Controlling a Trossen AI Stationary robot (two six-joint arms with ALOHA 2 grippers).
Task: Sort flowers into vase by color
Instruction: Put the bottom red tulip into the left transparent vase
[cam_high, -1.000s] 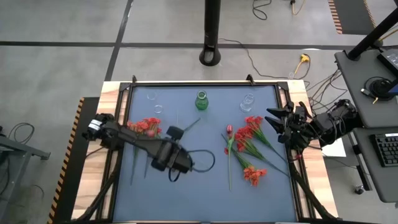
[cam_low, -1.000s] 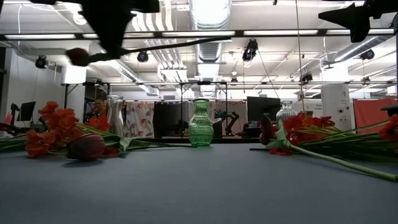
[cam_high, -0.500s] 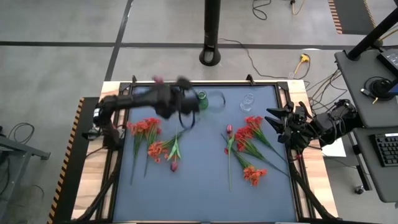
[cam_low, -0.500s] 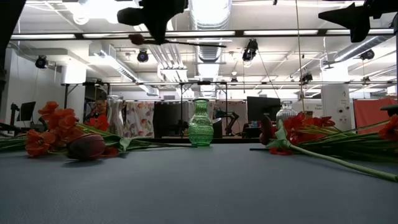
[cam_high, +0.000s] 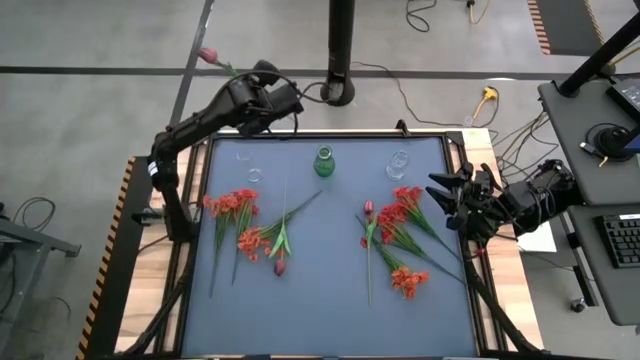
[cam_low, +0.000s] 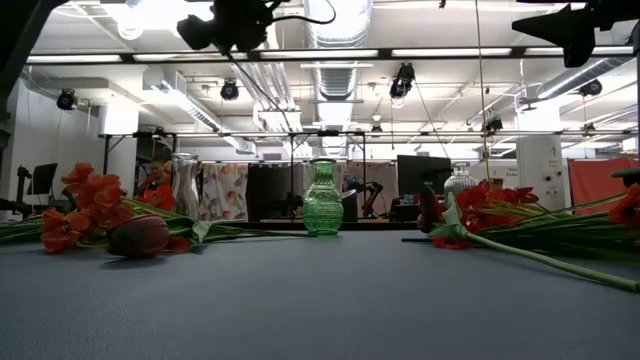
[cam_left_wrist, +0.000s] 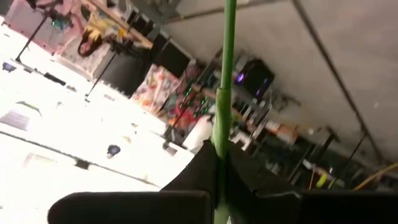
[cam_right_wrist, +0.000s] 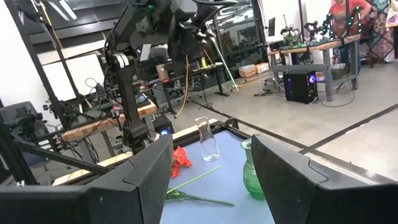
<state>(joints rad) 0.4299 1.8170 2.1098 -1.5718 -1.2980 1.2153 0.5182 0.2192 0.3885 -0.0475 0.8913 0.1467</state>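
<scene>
- The left gripper (cam_high: 262, 92) is raised beyond the far-left corner of the blue mat (cam_high: 330, 310), clamped on one thin green stem with a pink-red bud (cam_high: 208, 55).
- Left of the green vase (cam_high: 324, 162), red-orange flowers (cam_high: 234, 204) and a maroon bud (cam_high: 280, 266) lie flat.
- Right of the vase lies another red bunch (cam_high: 404, 210).
- The right gripper (cam_high: 440, 203) waits at the mat's right edge, fingers apart, empty.

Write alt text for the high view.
The left gripper, shut on a pink-budded flower stem, is raised past the blue table's far edge. Red and orange flowers lie left and right, a green glass vase stands at the back, and the right gripper waits, open, at the right edge.
</scene>
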